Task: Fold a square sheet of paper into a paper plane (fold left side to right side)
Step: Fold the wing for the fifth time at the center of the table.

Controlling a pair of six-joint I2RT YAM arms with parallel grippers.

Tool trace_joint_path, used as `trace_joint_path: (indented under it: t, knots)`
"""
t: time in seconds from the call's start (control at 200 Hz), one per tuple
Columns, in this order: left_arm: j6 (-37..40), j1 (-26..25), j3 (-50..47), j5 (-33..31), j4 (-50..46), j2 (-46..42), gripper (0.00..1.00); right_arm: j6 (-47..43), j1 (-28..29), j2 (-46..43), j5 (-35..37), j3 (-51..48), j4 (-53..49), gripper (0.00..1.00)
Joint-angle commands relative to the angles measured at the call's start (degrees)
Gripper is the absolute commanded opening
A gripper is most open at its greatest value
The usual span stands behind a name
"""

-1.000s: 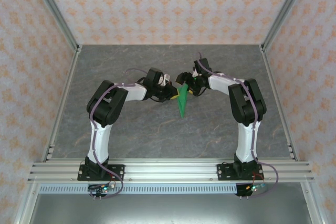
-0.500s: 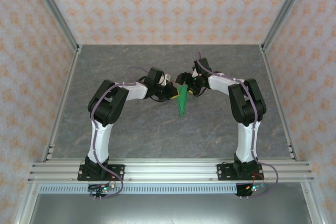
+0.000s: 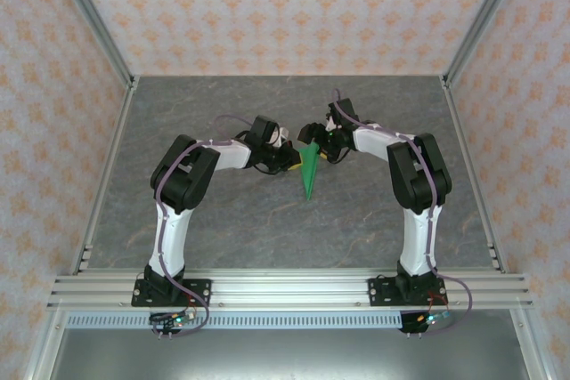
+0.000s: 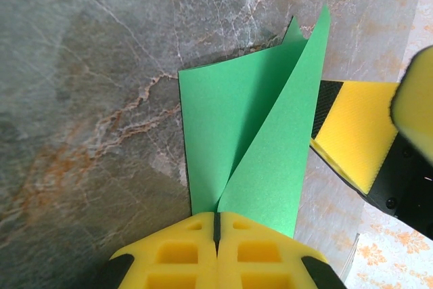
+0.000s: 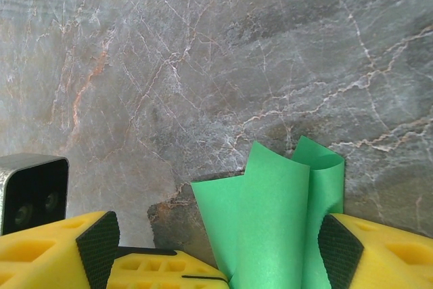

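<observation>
The square sheet of paper (image 3: 309, 171) is bright green and folded to a narrow pointed shape, its tip toward the arms. My left gripper (image 4: 218, 225) is shut on its lower edge, and two green flaps (image 4: 250, 133) fan upward from the yellow jaws. My right gripper (image 5: 218, 248) stands open around the paper (image 5: 270, 221), and the curled flap brushes its right finger (image 5: 379, 248). In the top view both grippers meet at the paper's wide end, the left gripper (image 3: 290, 159) on its left and the right gripper (image 3: 318, 144) on its right.
The grey marbled table (image 3: 223, 220) spreads around the paper. Aluminium frame posts (image 3: 93, 24) and patterned walls enclose it. The left gripper's yellow jaws (image 5: 162, 272) and its camera housing (image 5: 32, 197) sit close beside my right gripper's left finger (image 5: 54, 252).
The left arm's wrist has shifted very slightly. The paper and the right arm stay almost where they were, and both grippers keep their state.
</observation>
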Motion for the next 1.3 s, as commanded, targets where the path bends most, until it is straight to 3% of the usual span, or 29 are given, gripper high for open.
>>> trace_joint_path:
  t: [0.0, 0.17, 0.27, 0.49, 0.58, 1.296]
  knots:
    - [1.6, 0.1, 1.0, -2.2, -1.7, 2.3, 0.0, -0.8, 0.6, 0.3, 0.7, 0.4, -3.2, 0.82]
    - [2.0, 0.1, 0.6, -2.6, -2.2, 2.6, 0.0, -1.2, -0.5, -5.3, 3.8, -0.3, -3.7, 0.8]
    - [2.1, 0.1, 0.3, -2.8, -2.3, 2.7, 0.0, -1.4, -0.5, -7.9, 4.8, -1.3, -4.5, 0.72]
    - [2.4, 0.1, 0.2, -3.2, -2.5, 2.5, 0.0, 1.5, 1.0, -7.2, 0.8, -3.6, -1.9, 0.27]
    - [2.7, 0.1, 0.4, -3.3, -3.0, 2.4, 0.0, 2.1, 1.5, -5.6, 0.3, -3.5, -1.5, 0.15]
    - [3.7, 0.1, 1.4, -3.9, -4.6, 2.7, 0.0, -2.3, 2.1, -1.1, 4.1, -1.4, -9.1, 0.12]
